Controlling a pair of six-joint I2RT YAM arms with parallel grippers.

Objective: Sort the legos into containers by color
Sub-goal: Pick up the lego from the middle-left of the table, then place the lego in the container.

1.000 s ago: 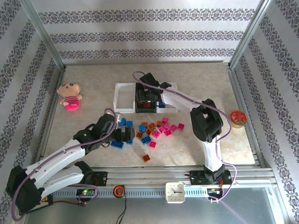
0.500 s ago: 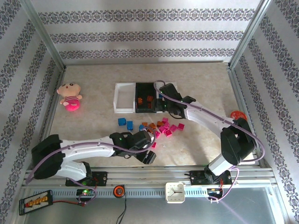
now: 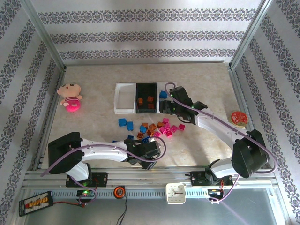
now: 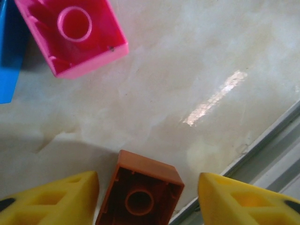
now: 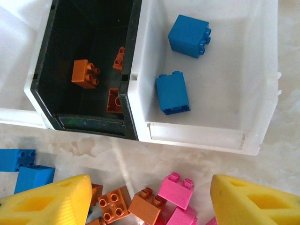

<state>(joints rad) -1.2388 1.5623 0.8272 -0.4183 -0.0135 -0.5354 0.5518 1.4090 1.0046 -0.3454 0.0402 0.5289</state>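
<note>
Three bins stood in a row on the beige marbled table, striped wallpaper around: the left white bin, the black bin with three orange bricks, and the right white bin with two blue bricks. My left gripper was open around one orange brick, with a gap at one side. My right gripper hung open, empty, above loose legos.

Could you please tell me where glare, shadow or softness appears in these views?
Left wrist: a glare streak on the table, soft shadow beside the orange brick, the pink brick slightly blurred. Right wrist: crisp, but the black bin is dark inside beside the bright white bin. Top external: even light.
</note>
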